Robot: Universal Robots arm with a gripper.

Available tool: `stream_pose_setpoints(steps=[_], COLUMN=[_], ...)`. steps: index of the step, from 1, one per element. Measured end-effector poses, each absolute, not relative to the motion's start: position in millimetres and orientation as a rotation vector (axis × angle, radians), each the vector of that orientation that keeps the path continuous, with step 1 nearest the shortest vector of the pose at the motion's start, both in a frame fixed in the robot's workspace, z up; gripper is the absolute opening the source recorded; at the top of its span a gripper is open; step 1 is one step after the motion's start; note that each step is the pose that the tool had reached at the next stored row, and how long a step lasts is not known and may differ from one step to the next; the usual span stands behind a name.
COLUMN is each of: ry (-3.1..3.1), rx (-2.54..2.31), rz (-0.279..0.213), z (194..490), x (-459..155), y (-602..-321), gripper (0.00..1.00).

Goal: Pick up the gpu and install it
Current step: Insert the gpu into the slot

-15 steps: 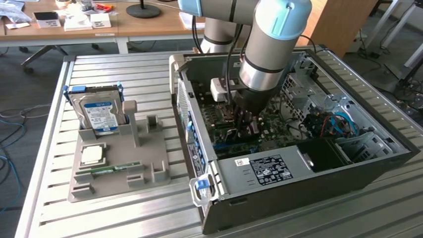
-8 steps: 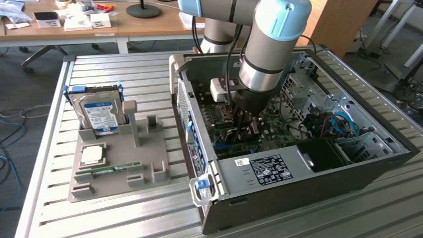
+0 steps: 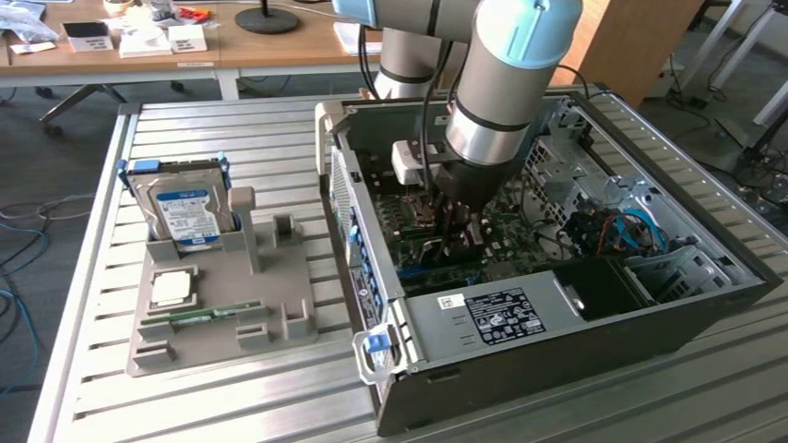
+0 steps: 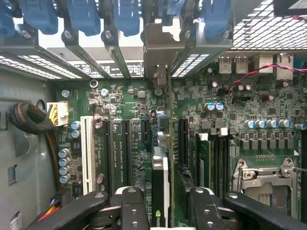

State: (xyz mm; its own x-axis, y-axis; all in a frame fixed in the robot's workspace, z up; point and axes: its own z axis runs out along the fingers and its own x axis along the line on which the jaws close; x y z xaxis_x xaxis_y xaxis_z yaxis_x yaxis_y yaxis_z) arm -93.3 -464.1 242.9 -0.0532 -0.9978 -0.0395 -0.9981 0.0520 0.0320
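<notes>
Counting first: 1 PC case (image 3: 689,305), open on its side on the slatted metal bench (image 3: 221,406); 1 grey plastic holder (image 3: 246,323) beside it, carrying 1 silver hard drive (image 3: 185,214) w/ blue-white label stood upright, 1 square CPU (image 3: 172,288) lying flat, 1 narrow green memory stick (image 3: 209,315). Arm reaches down into the case. Hand (image 4: 160,206) about half open, black fingers (image 4: 132,208) either side of the gpu (image 4: 159,191) w/ gaps showing, so prob. not gripping it. Gpu stands on edge in a slot of the green motherboard (image 4: 120,143), thin dark card, metal bracket end toward the case's rear wall; looks seated, though hard to be sure. Blue plastic clips (image 4: 86,17) line the rear slots; 1 white slot (image 4: 87,153), several black ones.
</notes>
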Motion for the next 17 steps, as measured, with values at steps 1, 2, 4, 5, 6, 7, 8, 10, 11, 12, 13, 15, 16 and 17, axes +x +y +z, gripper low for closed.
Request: stream_pose_setpoints(steps=[1,2,4,5,6,7,8,10,11,12,13,15,16,17], ry=[2.274,2.274,2.274,2.274,2.274,2.274,2.274,2.274,2.274,2.274,2.274,2.274,2.274,2.274], rx=[-2.157,-2.157,-2.157,-2.157,-2.157,-2.157,-2.157,-2.157,-2.157,-2.157,-2.157,-2.157,-2.157,-2.157], rz=[0.079,0.079,0.079,0.079,0.079,0.079,0.079,0.079,0.079,0.079,0.079,0.079,0.079,0.079], z=[244.6,246.2,247.4,247.5,247.5,247.5,247.5,247.5,247.6,247.5,247.6,247.6,247.7,247.7], x=[-93.2,-93.2,-93.3,-93.3,-93.3,-93.3,-93.3,-93.3,-93.3,-93.3,-93.3,-93.3,-93.3,-93.3], y=[-463.9,-463.8,-463.1,-462.8,-462.8,-462.8,-462.8,-462.8,-462.8,-462.8,-462.8,-462.9,-462.9,-462.9], gripper=[0.4,0.4,0.4,0.4,0.4,0.4,0.4,0.4,0.4,0.4,0.38,0.38,0.32,0.27])
